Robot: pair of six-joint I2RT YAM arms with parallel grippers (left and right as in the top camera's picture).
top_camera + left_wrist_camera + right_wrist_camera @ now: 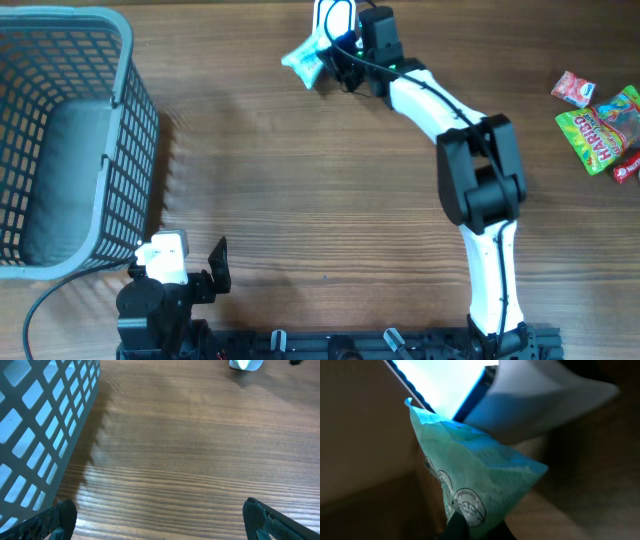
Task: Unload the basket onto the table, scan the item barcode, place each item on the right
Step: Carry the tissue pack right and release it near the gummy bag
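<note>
Pinching a pale teal crinkled plastic packet (470, 475) just beside the white plastic scanner (545, 395), the right jaws are clamped on it; the left jaws gape apart.

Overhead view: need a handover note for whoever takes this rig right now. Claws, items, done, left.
Left claw: open, empty, beside the basket.
Right claw: shut on the teal packet, held up at the scanner on the table's far side.
Done: packet picked up and presented.
Left: confirm the read, which cannot be told from here. Putting the packet down beside the sweet packs on the right is probably next.
</note>
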